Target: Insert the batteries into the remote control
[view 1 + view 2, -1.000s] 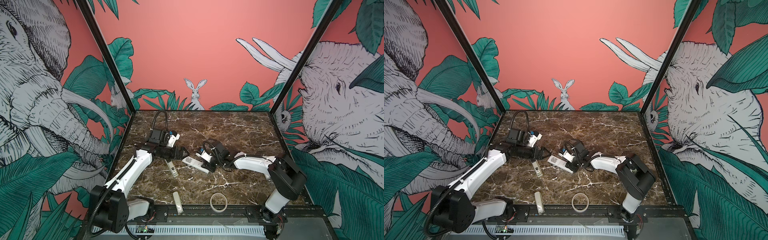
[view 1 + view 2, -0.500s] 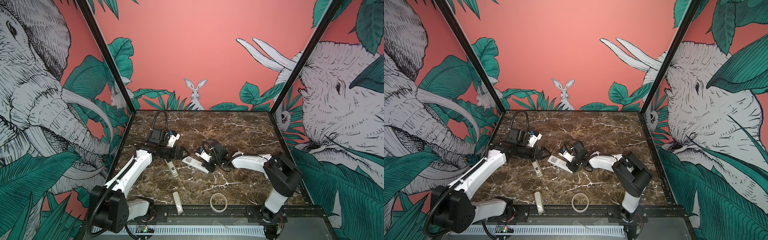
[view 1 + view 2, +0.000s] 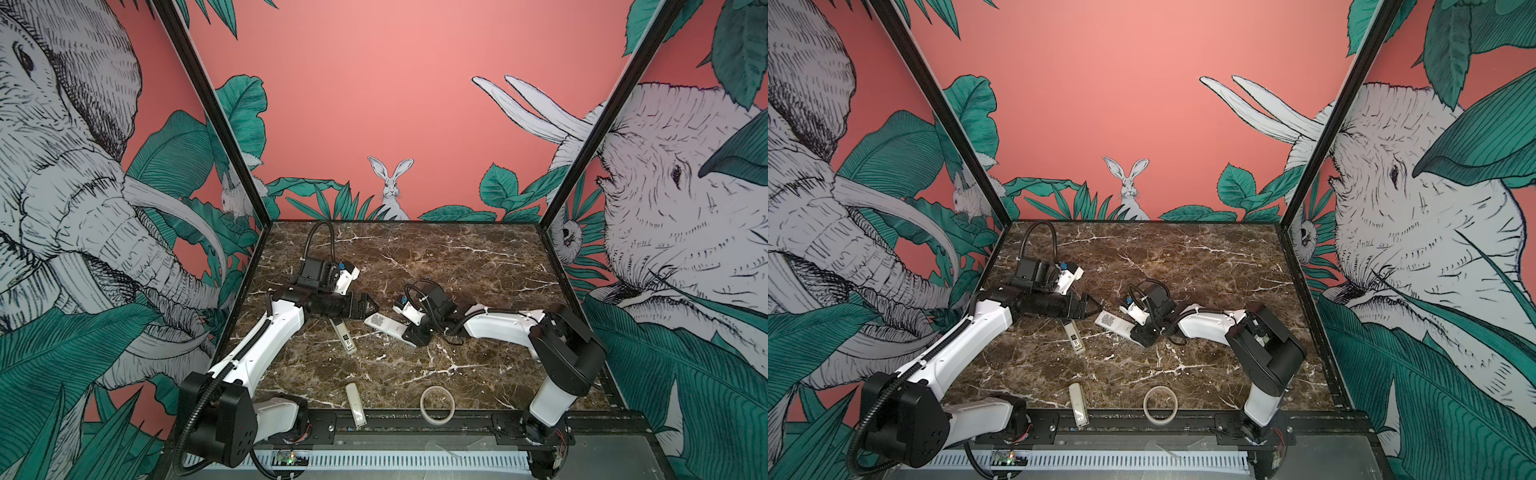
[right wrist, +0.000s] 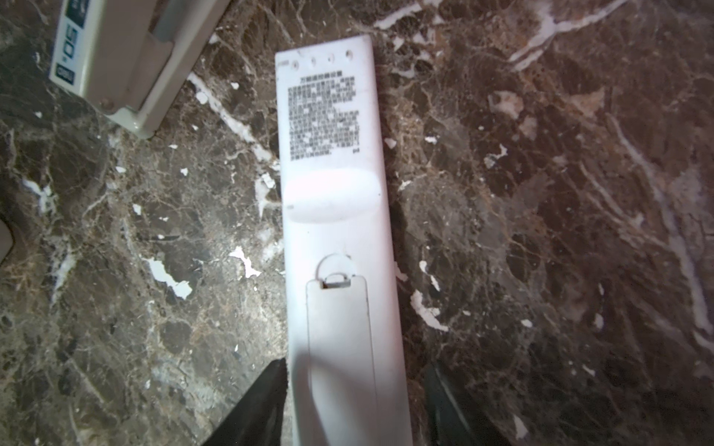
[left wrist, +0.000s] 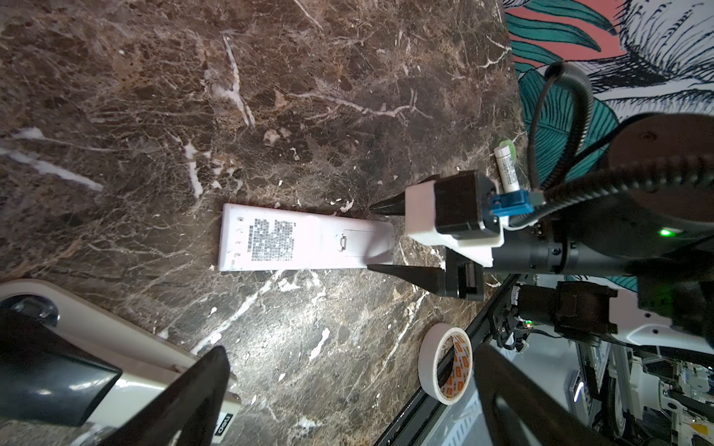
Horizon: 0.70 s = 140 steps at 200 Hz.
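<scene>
remote control (image 3: 384,326) is mid-table, flat on the marble table (image 3: 457,257), face down: printed label and battery cover face up, cover on.

right gripper (image 4: 355,397) sits at the battery-cover end, jaws apart and straddling the remote's width. Right wrist view: one finger (image 4: 270,390) is right against the remote's long edge, while the other stands clear of the opposite edge with bare marble between. So it brackets the remote without clamping it. Left wrist view agrees: both fingertips flank that end, remote (image 5: 305,237) lying flat.

left gripper (image 3: 365,311) is spread wide with nothing between the fingers, high over the table just off the remote's label end and apart from it.

Other items:
- grey-white stick (image 3: 344,336) with a black-and-white label lies below the left gripper, near the remote but not touching it
- cream remote (image 3: 355,403) is at the front edge
- tape roll (image 3: 436,405) is at the front edge, to its right
- battery (image 5: 507,166) is on the table behind the right gripper's body, near the table's edge
</scene>
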Tool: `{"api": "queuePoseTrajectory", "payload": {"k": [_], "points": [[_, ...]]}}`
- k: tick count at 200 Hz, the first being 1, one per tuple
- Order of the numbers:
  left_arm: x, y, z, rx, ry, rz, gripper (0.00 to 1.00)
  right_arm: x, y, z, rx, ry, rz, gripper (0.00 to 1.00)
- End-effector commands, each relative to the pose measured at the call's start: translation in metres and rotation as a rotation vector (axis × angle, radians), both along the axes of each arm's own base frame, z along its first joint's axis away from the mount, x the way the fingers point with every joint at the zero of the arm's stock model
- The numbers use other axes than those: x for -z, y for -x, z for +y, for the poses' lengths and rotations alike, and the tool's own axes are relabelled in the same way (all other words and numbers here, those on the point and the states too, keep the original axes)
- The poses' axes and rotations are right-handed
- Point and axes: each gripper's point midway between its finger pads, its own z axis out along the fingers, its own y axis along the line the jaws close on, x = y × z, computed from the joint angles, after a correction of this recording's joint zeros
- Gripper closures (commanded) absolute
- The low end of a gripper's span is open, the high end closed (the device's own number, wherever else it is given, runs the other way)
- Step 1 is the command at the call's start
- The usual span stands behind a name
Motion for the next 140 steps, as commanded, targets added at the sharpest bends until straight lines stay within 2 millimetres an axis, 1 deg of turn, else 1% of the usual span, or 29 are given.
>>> {"api": "queuePoseTrajectory", "payload": {"k": [1, 35, 62, 91, 110, 118, 131, 140], "points": [[-0.004, 0.004, 0.002, 0.000, 0.009, -0.021, 0.01, 0.005, 0.006, -0.003, 0.003, 0.025, -0.003, 0.39], [-0.005, 0.005, 0.001, 0.003, 0.012, -0.023, 0.01, 0.017, 0.004, -0.003, 0.027, 0.065, -0.001, 0.37], [-0.006, 0.005, 0.001, 0.001, 0.014, -0.026, 0.01, 0.020, 0.002, -0.001, 0.035, 0.086, -0.008, 0.37], [-0.006, 0.006, 0.002, 0.001, 0.014, -0.027, 0.01, 0.022, 0.004, 0.004, 0.028, 0.101, -0.017, 0.36], [-0.008, 0.005, 0.002, -0.001, 0.016, -0.034, 0.01, 0.028, 0.005, 0.004, 0.034, 0.139, -0.025, 0.37], [-0.009, 0.006, 0.002, -0.001, 0.016, -0.034, 0.01, 0.030, 0.004, 0.004, 0.042, 0.154, -0.027, 0.41], [-0.010, 0.005, 0.001, -0.004, 0.021, -0.037, 0.01, 0.031, 0.003, 0.002, 0.055, 0.164, -0.025, 0.57], [-0.011, 0.005, 0.001, -0.006, 0.029, -0.038, 0.01, 0.030, 0.001, 0.001, 0.072, 0.164, -0.030, 0.64]]}}
